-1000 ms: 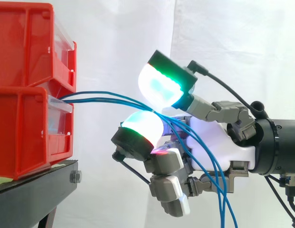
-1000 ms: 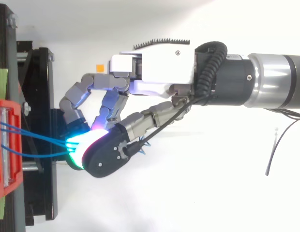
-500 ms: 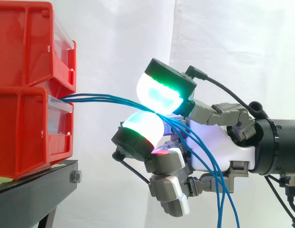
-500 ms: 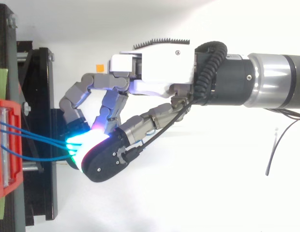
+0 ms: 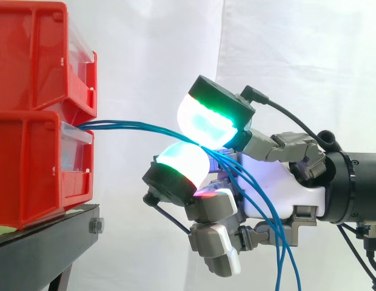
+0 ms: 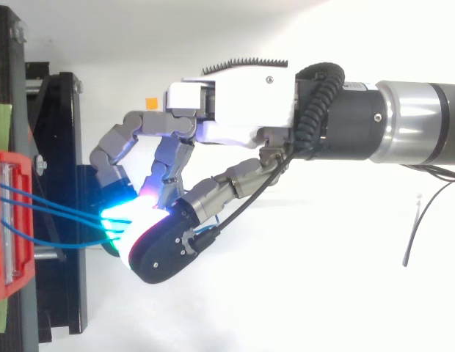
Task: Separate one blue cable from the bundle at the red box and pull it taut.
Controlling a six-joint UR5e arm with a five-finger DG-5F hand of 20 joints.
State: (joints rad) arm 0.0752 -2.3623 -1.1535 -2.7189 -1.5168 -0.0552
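Note:
Several thin blue cables [image 5: 133, 125] leave the lower red bin [image 5: 30, 170] as a bundle and run right to my hand [image 5: 279, 182]. They pass between a green-white glowing pad [image 5: 206, 118] above and a second glowing pad [image 5: 179, 160] below. The two pads close on the bundle where the cables cross. Behind the pads the cables drape over the palm and hang down [image 5: 285, 254]. In the top view the cables [image 6: 59, 213] fan out from the bin [image 6: 7, 220] and converge at the curled fingers of the hand [image 6: 242, 110].
A second red bin [image 5: 36, 54] is stacked on the lower one. Both sit on a black stand [image 5: 48, 242] at the left. A white curtain hangs behind. A small orange marker [image 6: 150, 103] lies on the white surface near the hand.
The upper glowing pad has swung down and toward the lower pad, narrowing the gap over the cables. The arm and the other fingers have stayed in place.

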